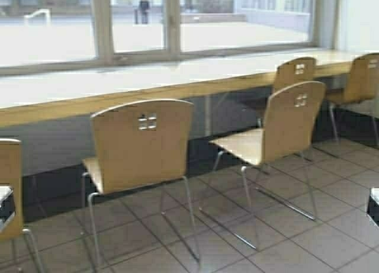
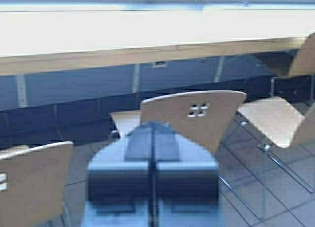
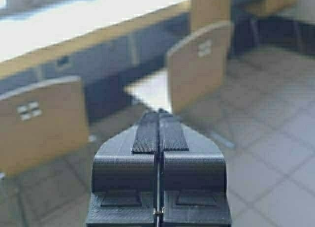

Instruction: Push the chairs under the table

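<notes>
Several tan plywood chairs stand pulled out from the long pale-wood table (image 1: 177, 83) under the windows. The nearest chair (image 1: 142, 143) stands at centre left, its back towards me. A second chair (image 1: 287, 122) stands angled at centre right, farther from the table edge. Two more chairs (image 1: 295, 71) (image 1: 362, 77) sit close to the table at the far right, and another (image 1: 10, 178) is at the left edge. My left gripper (image 2: 152, 126) is shut and empty, held in the air short of the nearest chair's backrest (image 2: 197, 116). My right gripper (image 3: 159, 113) is shut and empty, facing the angled chair (image 3: 199, 64).
The floor (image 1: 296, 237) is pale tile with free room in front of the chairs. Chrome chair legs (image 1: 177, 219) spread out low. A dark panel wall runs beneath the table. Only parts of my body show in the high view, at the lower left (image 1: 5, 203) and lower right (image 1: 373, 205) edges.
</notes>
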Robot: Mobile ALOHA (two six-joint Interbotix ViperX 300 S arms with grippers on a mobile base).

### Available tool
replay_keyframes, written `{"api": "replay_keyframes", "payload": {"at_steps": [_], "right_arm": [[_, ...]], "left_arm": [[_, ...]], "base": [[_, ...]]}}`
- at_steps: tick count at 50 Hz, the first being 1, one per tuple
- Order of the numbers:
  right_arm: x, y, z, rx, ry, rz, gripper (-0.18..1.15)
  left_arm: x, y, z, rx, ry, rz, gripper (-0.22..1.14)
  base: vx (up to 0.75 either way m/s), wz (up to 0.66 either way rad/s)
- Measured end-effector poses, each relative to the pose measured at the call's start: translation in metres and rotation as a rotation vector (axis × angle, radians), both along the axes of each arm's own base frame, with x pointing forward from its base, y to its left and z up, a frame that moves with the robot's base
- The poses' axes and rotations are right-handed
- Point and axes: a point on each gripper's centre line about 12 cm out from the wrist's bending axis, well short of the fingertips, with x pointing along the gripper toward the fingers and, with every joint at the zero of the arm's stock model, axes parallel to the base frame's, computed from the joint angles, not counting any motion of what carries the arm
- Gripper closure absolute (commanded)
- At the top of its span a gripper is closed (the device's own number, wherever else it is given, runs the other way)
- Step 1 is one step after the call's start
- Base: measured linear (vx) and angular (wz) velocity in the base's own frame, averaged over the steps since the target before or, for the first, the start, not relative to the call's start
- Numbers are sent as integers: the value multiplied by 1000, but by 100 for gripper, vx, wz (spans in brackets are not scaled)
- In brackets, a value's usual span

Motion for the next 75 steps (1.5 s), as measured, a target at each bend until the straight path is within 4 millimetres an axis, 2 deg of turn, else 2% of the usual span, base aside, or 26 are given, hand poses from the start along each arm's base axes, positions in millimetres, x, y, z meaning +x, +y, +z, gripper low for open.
{"api": "replay_keyframes", "payload": {"at_steps": [23, 32, 38, 51, 57, 62, 67, 75], "right_arm": [[0, 0, -4, 4, 34, -2, 92], [0, 5, -6, 17, 45, 20, 92], [5, 25, -13, 32, 87, 108, 92], [29, 98, -40, 38, 269, 358, 92], [42, 132, -55, 36, 365, 430, 92], [56, 143, -75, 76, 474, 402, 91], [67, 149, -97, 157, 576, 341, 91], [80, 155, -135, 235, 707, 247, 91]], "left_arm": [[1, 0, 0, -6, 3, 0, 89], [6, 1, -10, -23, 46, 2, 88], [12, 1, -19, -102, 88, 5, 88], [18, 1, -44, -411, 173, 43, 88], [19, 1, -57, -492, 219, 65, 88], [19, -3, -68, -531, 272, 64, 87], [24, -16, -78, -583, 335, 36, 86], [49, -43, -92, -669, 451, 0, 74]], "base": [[22, 32], [27, 30], [27, 24], [23, 21], [22, 24], [20, 27], [19, 28], [16, 29]]}}
